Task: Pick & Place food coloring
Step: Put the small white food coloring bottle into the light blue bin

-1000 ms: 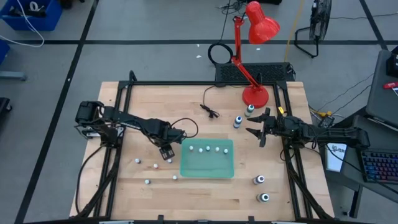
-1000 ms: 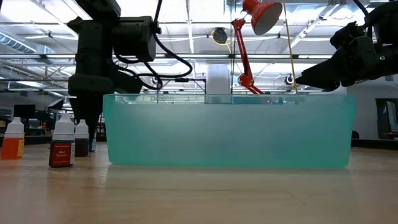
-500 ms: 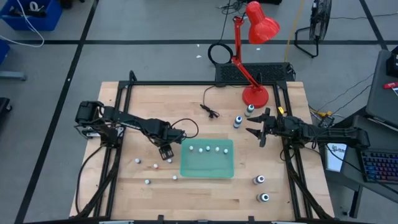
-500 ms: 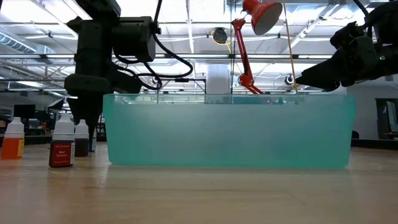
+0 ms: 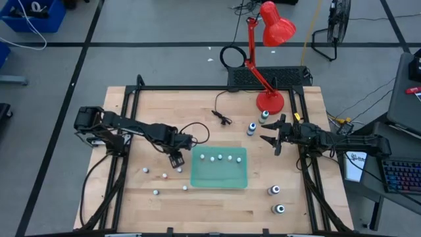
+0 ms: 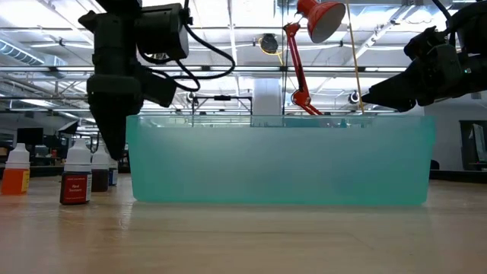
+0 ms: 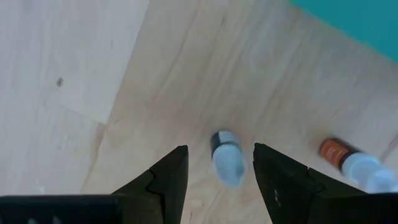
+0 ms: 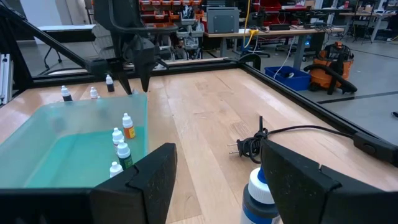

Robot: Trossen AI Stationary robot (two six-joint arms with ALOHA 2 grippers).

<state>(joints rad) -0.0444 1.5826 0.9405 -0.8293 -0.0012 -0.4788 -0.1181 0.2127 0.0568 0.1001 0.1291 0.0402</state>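
My left gripper (image 5: 175, 158) is open and points down at the table just left of the green tray (image 5: 219, 179). In the left wrist view its gripper (image 7: 219, 149) has a finger on either side of a tiny dark-bodied, white-capped bottle (image 7: 227, 158) standing on the wood below, not touching it. An orange-labelled bottle (image 7: 347, 159) stands beside it. Several tiny bottles (image 5: 229, 158) stand in the tray, and others (image 5: 162, 176) stand on the table to its left. My right gripper (image 5: 268, 139) is open and hovers right of the tray, near two larger bottles (image 5: 250, 128).
A red desk lamp (image 5: 270, 99) and its black cord (image 5: 222, 117) sit at the far side of the table. Two more larger bottles (image 5: 273, 191) stand near the right front corner. Black frame rails (image 5: 125, 118) run along the table's left and right sides.
My left gripper has risen a little above the tiny bottles, still pointing down and still open. My right arm and the bottles have kept still.
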